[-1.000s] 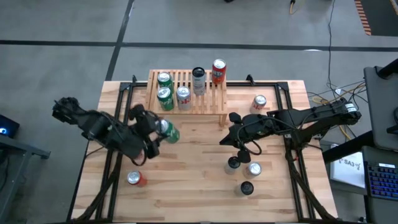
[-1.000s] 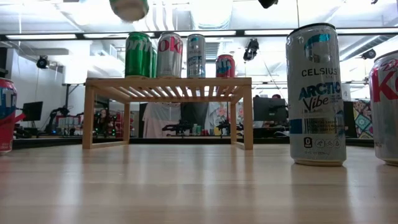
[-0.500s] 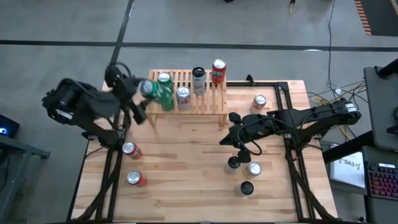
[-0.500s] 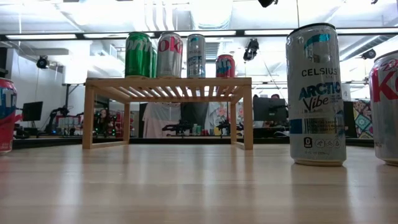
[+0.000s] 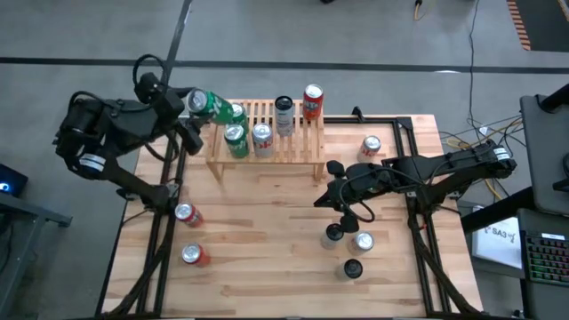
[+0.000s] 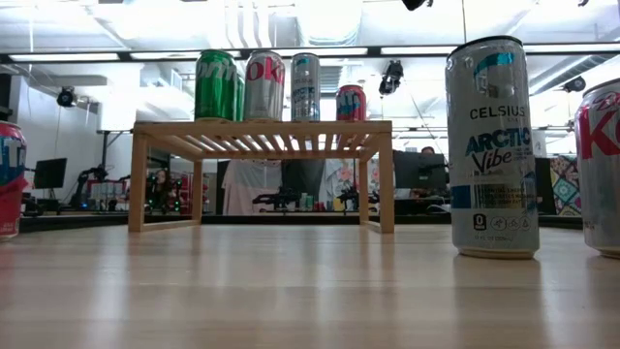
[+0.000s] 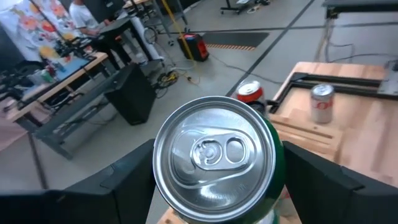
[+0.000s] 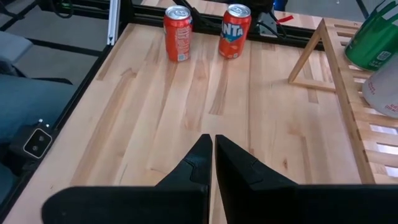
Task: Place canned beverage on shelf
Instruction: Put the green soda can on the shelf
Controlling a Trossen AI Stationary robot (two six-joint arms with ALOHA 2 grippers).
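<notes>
My left gripper (image 5: 203,108) is shut on a green can (image 5: 218,108), in the air over the far left end of the shelf (image 5: 267,133). The can's silver top (image 7: 214,152) fills the left wrist view. The light-wood slatted shelf (image 6: 262,131) stands on its short side legs at the table's far edge. It carries two green cans (image 5: 235,139), a silver can (image 5: 262,136), a dark can (image 5: 284,111) and a red can (image 5: 312,100). My right gripper (image 5: 322,200) is shut and empty, high over the table in front of the shelf's right end, and its closed fingers also show in the right wrist view (image 8: 212,138). My left gripper pinches the green can by its side wall (image 7: 275,163), just below the top rim, one finger (image 7: 124,180) on each side. The fingers come from the table's left. The can is lifted clear and tilted, its top (image 5: 197,100) toward the left arm.
Two red cans (image 5: 185,213) (image 5: 193,255) stand at the table's near left. A can (image 5: 370,145) stands right of the shelf. Three cans (image 5: 333,233) (image 5: 363,241) (image 5: 353,268) stand near my right gripper. A tall Celsius can (image 6: 491,145) stands close in the low view.
My left gripper has risen with the green can, out of the low view. It has carried the can from over the table's middle left toward the far edge and the left, to above the shelf's far left end. A red can that the arm covered now shows.
</notes>
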